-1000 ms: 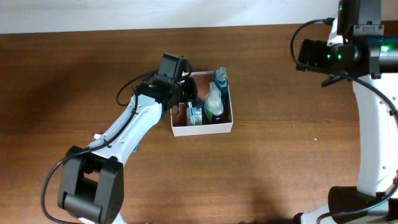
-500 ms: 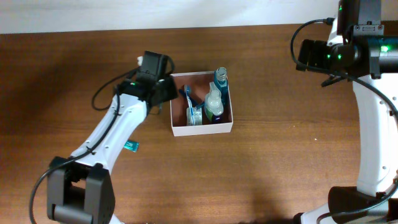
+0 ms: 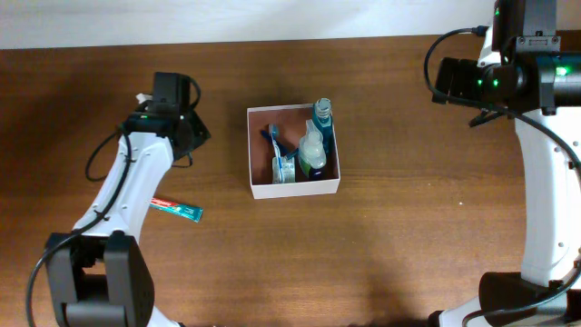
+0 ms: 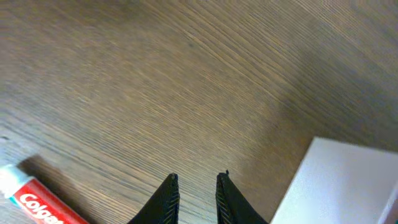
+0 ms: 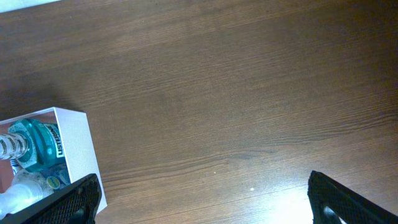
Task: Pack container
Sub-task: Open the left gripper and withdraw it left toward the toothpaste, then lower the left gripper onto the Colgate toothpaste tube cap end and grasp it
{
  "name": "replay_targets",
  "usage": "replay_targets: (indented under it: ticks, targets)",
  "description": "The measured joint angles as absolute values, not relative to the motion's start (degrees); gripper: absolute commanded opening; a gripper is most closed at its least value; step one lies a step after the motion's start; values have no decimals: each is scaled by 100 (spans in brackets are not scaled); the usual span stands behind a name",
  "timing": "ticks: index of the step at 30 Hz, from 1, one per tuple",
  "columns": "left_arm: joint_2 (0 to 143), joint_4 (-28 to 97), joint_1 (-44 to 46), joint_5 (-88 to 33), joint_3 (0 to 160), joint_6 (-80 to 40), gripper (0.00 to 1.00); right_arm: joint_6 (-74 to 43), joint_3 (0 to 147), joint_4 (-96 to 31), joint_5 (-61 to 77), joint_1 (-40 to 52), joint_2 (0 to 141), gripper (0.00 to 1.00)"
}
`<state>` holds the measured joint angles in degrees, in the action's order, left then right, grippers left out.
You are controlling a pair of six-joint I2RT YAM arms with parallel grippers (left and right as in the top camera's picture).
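Observation:
The container (image 3: pixel 294 188) is a white-walled box with a reddish-brown inside, standing mid-table. In it lie a blue mouthwash bottle (image 3: pixel 322 113), a clear bottle (image 3: pixel 311 150) and a blue toothbrush (image 3: pixel 275 145). My left gripper (image 3: pixel 192 136) hovers over bare wood to the container's left. In the left wrist view its jaws (image 4: pixel 194 182) stand a narrow gap apart with nothing between them, and the container's white wall (image 4: pixel 339 180) shows at lower right. My right gripper (image 5: pixel 208 205) is wide open and empty, far right of the container (image 5: pixel 74 140).
A red and white toothpaste tube (image 3: pixel 177 210) lies flat on the wood below and to the left of the container, its end showing in the left wrist view (image 4: pixel 31 202). The right arm's column (image 3: pixel 545 182) rises along the right edge.
My left arm has swung left, away from the container's left wall, and its jaws have narrowed. The toothpaste tube, hidden under the arm before, now shows. The right arm is unmoved.

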<state>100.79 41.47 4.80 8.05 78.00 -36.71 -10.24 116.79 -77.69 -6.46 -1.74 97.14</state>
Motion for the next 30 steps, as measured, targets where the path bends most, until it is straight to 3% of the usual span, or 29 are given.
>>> replay_targets:
  ticks: [14, 19, 30]
  targets:
    - [10079, 4362, -517, 864, 7367, -4442, 22, -1026, 11679, -7769, -644, -174, 9714, 99]
    - [10079, 4580, -668, 867, 6925, -5070, 27, -1022, 11679, -7769, -644, -174, 9714, 99]
    - [10079, 4591, -974, 937, 6554, -5774, 28, -1022, 11679, -7769, -644, -174, 9714, 99]
